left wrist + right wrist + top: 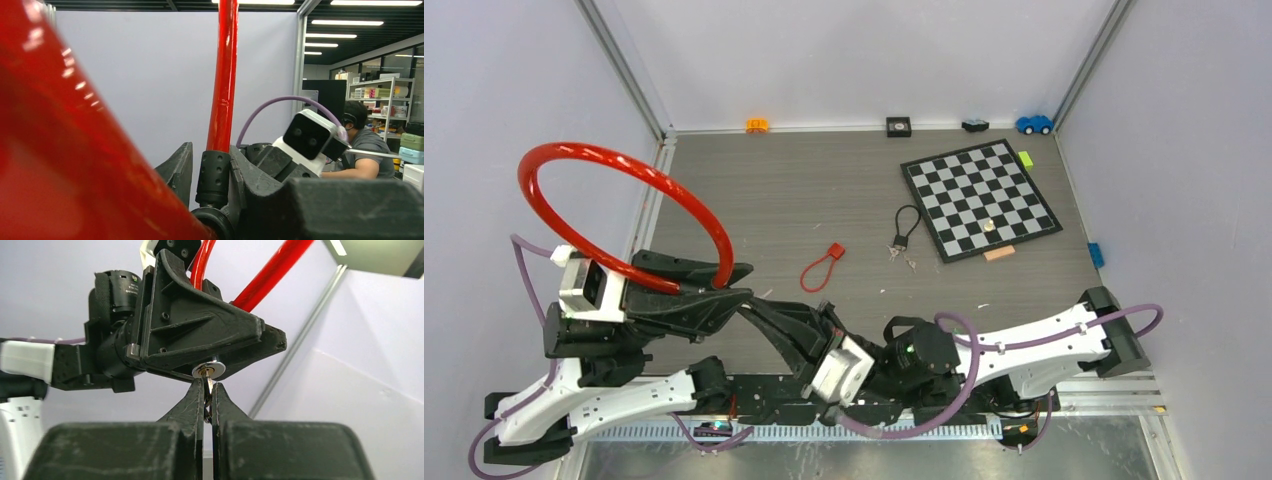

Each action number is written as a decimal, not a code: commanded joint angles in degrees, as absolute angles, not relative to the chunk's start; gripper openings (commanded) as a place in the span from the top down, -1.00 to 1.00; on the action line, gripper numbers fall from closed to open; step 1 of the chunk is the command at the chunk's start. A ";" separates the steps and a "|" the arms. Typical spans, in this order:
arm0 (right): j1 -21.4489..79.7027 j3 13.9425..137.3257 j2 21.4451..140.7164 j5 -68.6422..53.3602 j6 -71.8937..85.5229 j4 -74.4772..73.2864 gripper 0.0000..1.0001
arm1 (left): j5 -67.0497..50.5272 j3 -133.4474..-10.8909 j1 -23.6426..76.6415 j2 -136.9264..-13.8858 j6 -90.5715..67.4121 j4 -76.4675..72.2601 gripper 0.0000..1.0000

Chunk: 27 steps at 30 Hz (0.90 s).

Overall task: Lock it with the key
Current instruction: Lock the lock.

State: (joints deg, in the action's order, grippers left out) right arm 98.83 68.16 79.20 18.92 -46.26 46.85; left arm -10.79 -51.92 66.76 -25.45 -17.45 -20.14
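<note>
A large red cable lock [624, 190] loops up over the left arm. My left gripper [724, 290] is shut on its black lock body, which is mostly hidden between the fingers. In the left wrist view the red cable [223, 75] enters a black collar [215, 172] between my left gripper's fingers [250, 170]. My right gripper [208, 390] is shut on a small metal key [208, 386]. The key's tip sits in the silver keyhole face [209, 370] on the underside of the lock body. In the top view my right gripper [769, 310] meets the left one.
On the table lie a small red cable lock [821, 268], a black cable lock with keys [904, 228] and a chessboard [964, 185] at the right. Small toys line the back wall: orange [757, 125], black [898, 126], blue car [1034, 124].
</note>
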 commanded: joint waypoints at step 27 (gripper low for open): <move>97.48 40.07 79.36 24.03 -25.77 62.92 0.99 | -6.88 -52.29 66.62 -24.42 -17.49 -24.93 1.00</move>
State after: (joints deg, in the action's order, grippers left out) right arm 97.49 46.22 75.26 20.80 -31.79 67.16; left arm -11.38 -48.40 66.96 -25.93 -17.58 -8.91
